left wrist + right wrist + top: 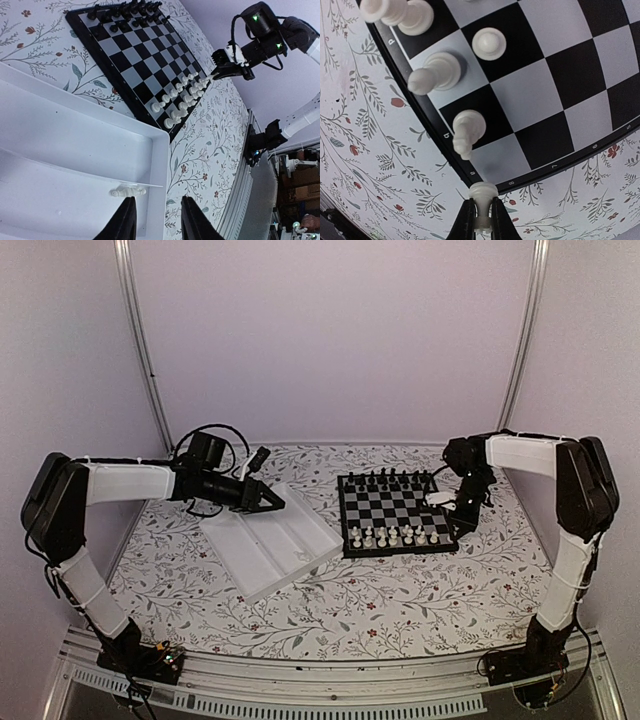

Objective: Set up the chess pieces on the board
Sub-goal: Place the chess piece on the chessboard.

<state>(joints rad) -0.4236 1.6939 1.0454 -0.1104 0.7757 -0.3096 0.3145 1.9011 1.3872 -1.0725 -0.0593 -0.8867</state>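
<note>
The board (395, 508) lies right of centre, with black chessmen (385, 480) along its far side and white chess pieces (395, 535) in two rows along its near side. My right gripper (462, 523) is shut on a white piece (483, 196) and holds it upright over the board's near right corner (520, 176), beside a white knight (466, 131). My left gripper (158, 201) is open over the far end of the white tray (75, 150). One white piece (128, 191) lies on its side in the tray, just ahead of the left fingertip.
The tray (270, 540) lies slanted, left of the board. A white bishop (437, 72) and pawn (489, 43) stand near the held piece. The floral cloth (400, 590) covers the table. Grey walls stand at the back and sides.
</note>
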